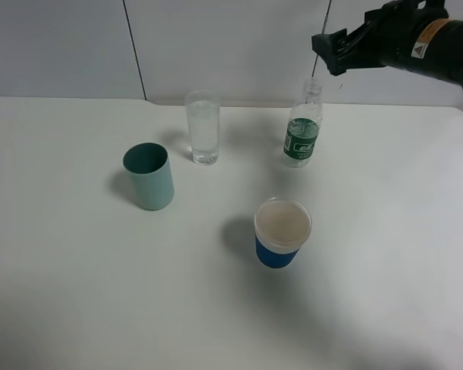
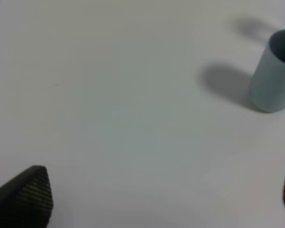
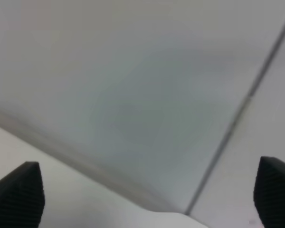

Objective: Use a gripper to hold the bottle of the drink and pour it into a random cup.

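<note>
1. A plain white tabletop (image 1: 77, 293) carries four things, all upright and well apart.
2. A clear glass tumbler (image 1: 203, 128) stands near the far edge.
3. A small clear bottle (image 1: 304, 132) with a green label stands to its right, uncapped.
4. A teal cup (image 1: 149, 176) stands left of the tumbler, nearer the camera.
5. A white paper cup (image 1: 282, 233) with a blue sleeve stands nearest, around the middle.

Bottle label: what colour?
Dark green with white marks, wrapped round the bottle. Best seen in the exterior high view.
</note>
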{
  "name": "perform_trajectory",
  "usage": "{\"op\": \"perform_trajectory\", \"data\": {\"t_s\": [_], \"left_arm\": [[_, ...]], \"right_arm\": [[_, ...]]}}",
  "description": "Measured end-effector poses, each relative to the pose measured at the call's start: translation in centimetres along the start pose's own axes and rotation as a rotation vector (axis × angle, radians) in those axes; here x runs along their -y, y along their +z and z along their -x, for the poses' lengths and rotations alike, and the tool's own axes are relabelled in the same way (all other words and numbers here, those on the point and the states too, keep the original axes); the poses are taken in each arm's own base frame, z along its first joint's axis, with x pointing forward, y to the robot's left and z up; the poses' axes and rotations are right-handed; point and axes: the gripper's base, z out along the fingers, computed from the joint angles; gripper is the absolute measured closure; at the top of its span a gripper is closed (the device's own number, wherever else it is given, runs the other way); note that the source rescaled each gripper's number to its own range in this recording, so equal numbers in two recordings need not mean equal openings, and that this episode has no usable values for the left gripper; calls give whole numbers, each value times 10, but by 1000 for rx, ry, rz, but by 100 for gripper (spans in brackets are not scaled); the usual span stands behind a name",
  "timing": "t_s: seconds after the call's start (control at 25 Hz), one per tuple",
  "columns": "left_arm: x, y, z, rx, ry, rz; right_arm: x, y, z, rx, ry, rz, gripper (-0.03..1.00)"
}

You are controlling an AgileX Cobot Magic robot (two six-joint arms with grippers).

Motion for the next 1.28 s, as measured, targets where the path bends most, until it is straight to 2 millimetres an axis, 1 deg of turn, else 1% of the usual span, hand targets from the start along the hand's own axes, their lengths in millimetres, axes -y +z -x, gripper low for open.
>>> {"op": "perform_trajectory", "data": {"t_s": [0.12, 0.24, 0.44, 0.52, 0.64, 0.76, 0.92, 1.12, 1.28], "left_arm": [[0, 0, 0, 0, 0, 0], [0, 0, 0, 0, 0, 0], [0, 0, 0, 0, 0, 0], [0, 0, 0, 0, 0, 0], [0, 0, 0, 0, 0, 0], [0, 0, 0, 0, 0, 0], [0, 0, 0, 0, 0, 0], [0, 0, 0, 0, 0, 0], [0, 0, 0, 0, 0, 0]], "right_arm": [[13, -16, 13, -22, 0, -66, 16], [30, -35, 23, -55, 6, -151, 16], [58, -72, 37, -105, 32, -306, 16], [66, -87, 42, -121, 51, -362, 16], [72, -111, 54, -119, 83, -432, 16], [72, -134, 65, -110, 108, -480, 16], [63, -165, 79, -100, 126, -518, 16], [49, -205, 87, -136, 157, -568, 16], [35, -237, 90, -145, 223, -585, 16]]}}
